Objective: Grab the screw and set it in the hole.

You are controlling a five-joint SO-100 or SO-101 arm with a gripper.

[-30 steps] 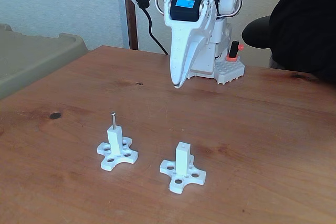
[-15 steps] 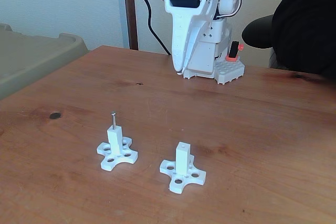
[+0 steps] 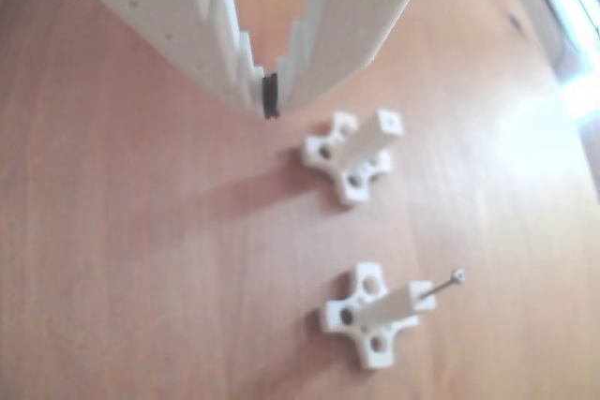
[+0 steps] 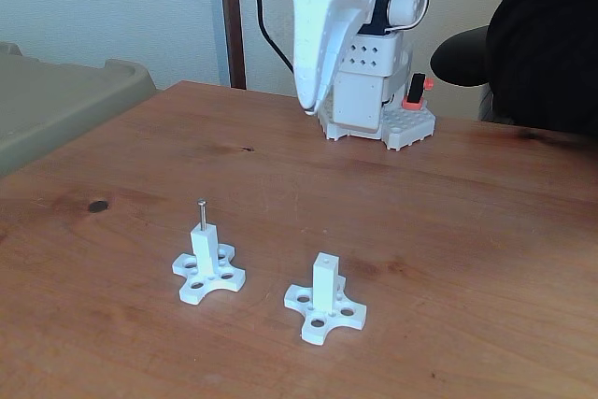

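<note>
A thin silver screw [image 4: 201, 214] with a rounded head stands upright in the top of the left white post [image 4: 206, 251] in the fixed view; in the other view this screw [image 3: 441, 287] sticks out of the lower post [image 3: 394, 307]. The right post [image 4: 324, 284] has a tiny empty hole [image 4: 324, 258] in its end face; in the other view it is the upper post [image 3: 367, 143], with its hole [image 3: 389, 123]. My white gripper [image 4: 306, 109] hangs high near the arm's base, far behind both posts, shut with nothing in it. Its tips [image 3: 269, 100] meet in the other view.
The wooden table [image 4: 448, 221] has free room around both posts. The arm's white base [image 4: 374, 109] stands at the back edge. A dark knot [image 4: 97, 206] marks the wood at left. A grey bin [image 4: 56, 100] lies beyond the left edge; a person's dark sleeve [image 4: 547, 35] is at right.
The gripper has risen and drawn back toward the arm's base, shifting slightly left in the fixed view. The screw and both posts have not moved.
</note>
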